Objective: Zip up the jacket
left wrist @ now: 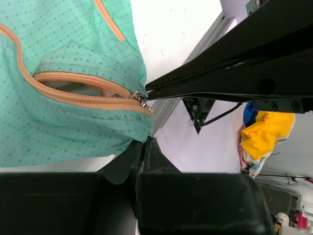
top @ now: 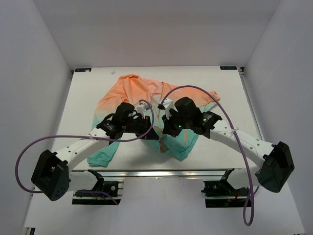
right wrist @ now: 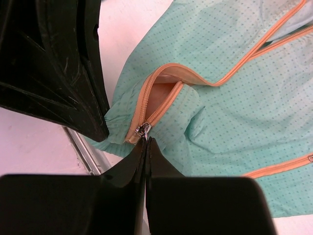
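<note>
Jacket (top: pixel 132 93) on the white table (top: pixel 83 98), rumpled. It's thin fabric, peach-orange at the far hood end and washing down to teal at the near hem. Starting at the left, a teal tail of the jacket reaches the table's near edge beside the left arm.

Moving in, the left gripper (left wrist: pixel 145 143) has its matte black wedge fingers drawn almost together. They pinch the soft, dot-printed teal hem just below the foot of the zipper.

Right beside it, the ribbed orange zipper tape (left wrist: pixel 98 101) gapes in a narrow loop above the small silver slider (right wrist: pixel 143 129).

Then the right gripper (right wrist: pixel 146 143), jaws pressed fully together, tips nipping that slider's pull.

Further right, teal folds bunch beneath the right arm, with a glossy purple cable (top: pixel 195 87) arching above them.
</note>
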Controlling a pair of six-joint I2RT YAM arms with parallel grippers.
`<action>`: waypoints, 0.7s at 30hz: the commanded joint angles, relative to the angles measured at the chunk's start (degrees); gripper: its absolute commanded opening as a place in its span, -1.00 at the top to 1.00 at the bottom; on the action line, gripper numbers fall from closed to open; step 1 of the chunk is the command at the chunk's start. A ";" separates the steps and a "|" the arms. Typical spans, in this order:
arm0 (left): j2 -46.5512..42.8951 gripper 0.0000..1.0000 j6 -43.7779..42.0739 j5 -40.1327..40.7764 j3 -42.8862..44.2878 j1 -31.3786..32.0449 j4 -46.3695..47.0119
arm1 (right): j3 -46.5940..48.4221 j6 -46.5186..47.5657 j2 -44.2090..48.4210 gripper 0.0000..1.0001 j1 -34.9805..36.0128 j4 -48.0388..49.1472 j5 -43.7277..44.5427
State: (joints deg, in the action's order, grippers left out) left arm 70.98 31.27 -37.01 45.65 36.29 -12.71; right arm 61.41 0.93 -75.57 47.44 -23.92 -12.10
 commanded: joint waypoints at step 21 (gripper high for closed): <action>-6.29 1.00 1.60 -5.70 -3.90 1.15 -14.28 | -0.50 -4.53 -3.79 1.00 2.57 23.21 29.76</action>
State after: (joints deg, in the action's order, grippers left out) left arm 66.83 31.59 -35.92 43.20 36.05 -21.87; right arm 60.42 -3.40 -79.75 51.75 -10.15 7.90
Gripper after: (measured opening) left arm 0.107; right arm 0.005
